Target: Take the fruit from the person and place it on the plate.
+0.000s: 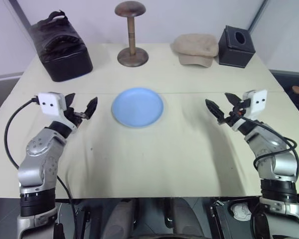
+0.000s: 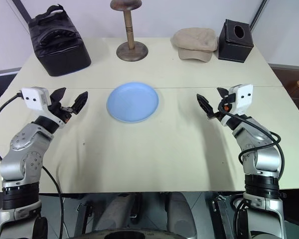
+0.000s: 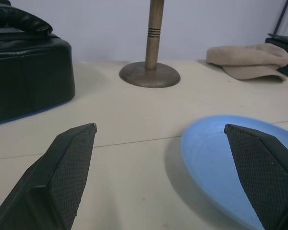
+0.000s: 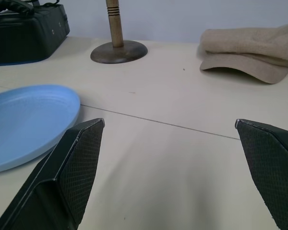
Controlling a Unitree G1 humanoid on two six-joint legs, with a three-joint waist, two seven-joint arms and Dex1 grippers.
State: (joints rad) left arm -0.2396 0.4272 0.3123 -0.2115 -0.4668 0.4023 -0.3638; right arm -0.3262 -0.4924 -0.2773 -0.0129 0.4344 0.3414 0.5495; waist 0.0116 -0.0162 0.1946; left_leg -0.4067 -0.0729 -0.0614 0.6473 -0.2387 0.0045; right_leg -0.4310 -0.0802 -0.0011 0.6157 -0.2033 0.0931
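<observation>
A round light-blue plate point(image 1: 137, 107) lies flat in the middle of the cream table point(image 1: 154, 164), with nothing on it. My left gripper point(image 1: 83, 99) hovers just left of the plate, open, its black fingers spread wide and empty. Well to the right of the plate, my right gripper point(image 1: 218, 99) is also open and empty. The left wrist view has the plate's rim point(image 3: 216, 158) close to one finger, and the plate point(image 4: 24, 120) also appears in the right wrist view. The fruit and the person are out of view.
Along the table's far edge stand a black bag point(image 1: 61, 46) at the left, a brown wooden stand point(image 1: 132, 35) behind the plate, a beige cap point(image 1: 195, 49) and a black tissue box point(image 1: 236, 46) at the right.
</observation>
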